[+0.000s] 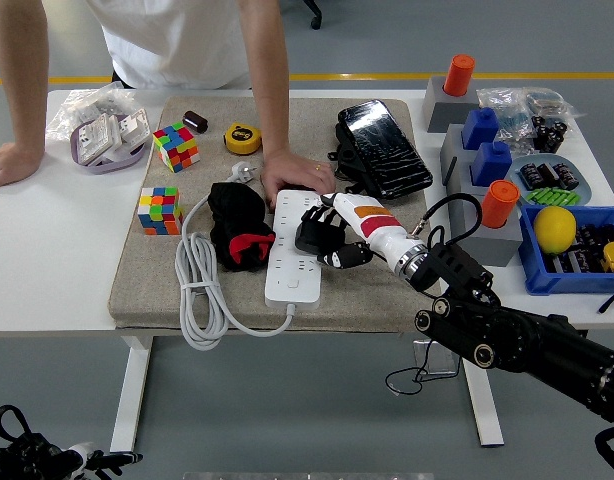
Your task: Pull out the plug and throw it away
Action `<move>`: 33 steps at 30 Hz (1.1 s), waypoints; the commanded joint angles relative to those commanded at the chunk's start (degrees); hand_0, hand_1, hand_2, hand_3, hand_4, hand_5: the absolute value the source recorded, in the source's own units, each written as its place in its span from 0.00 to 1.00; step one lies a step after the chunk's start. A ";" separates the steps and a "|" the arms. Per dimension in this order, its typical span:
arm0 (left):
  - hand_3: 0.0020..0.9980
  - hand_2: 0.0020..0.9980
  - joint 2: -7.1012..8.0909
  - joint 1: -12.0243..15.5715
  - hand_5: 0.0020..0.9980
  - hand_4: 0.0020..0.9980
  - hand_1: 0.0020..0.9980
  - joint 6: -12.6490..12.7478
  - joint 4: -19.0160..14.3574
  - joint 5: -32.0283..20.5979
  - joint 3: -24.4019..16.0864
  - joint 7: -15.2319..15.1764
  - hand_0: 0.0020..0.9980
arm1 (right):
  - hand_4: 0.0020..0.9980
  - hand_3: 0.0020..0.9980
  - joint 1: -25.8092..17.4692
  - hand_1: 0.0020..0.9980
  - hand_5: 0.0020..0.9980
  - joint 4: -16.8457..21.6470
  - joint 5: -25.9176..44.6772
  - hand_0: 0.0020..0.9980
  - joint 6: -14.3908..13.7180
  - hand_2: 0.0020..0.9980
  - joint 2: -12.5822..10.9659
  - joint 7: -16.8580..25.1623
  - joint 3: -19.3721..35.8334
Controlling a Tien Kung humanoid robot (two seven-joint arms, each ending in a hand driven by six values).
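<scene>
Right hand (332, 235) reaches in from the right over the white power strip (294, 250); its black fingers (342, 258) are curled round the black plug (315, 232), thumb side below, other fingers above; plug sits on the strip's upper half, seated or lifted cannot be told; strip lies on the grey mat (137, 270) on the table (47, 250); person's hand (292, 172) presses flat at the strip's far end, just beside the robot's fingers; person's other hand (9, 162) rests at the table's left edge. Counts: one plug in grasp; one strip; two colour cubes (176, 145) (159, 209); two orange cylinders (458, 74) (498, 203); two blue blocks (480, 128) (492, 163); two yellow tape measures (243, 138).
</scene>
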 joint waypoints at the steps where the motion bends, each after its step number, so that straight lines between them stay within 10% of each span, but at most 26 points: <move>1: 0.67 0.69 -0.01 0.05 0.71 0.83 0.67 0.01 0.02 -0.02 0.00 0.00 0.53 | 0.96 0.55 -0.02 0.45 0.00 0.20 -0.06 0.35 -0.18 0.47 0.00 0.11 0.40; 31: 0.67 0.70 -0.23 -0.11 0.71 0.83 0.66 0.46 0.24 -1.57 0.80 -0.67 0.53 | 0.94 0.55 -1.77 0.31 0.00 9.06 -5.40 0.30 2.58 0.36 -2.61 -2.60 14.22; 33: 0.67 0.70 -0.22 -0.10 0.71 0.83 0.66 0.56 0.25 -2.03 0.95 -0.81 0.53 | 0.95 0.54 -2.53 0.45 0.00 10.71 -6.24 0.38 4.53 0.45 -3.39 -3.90 15.46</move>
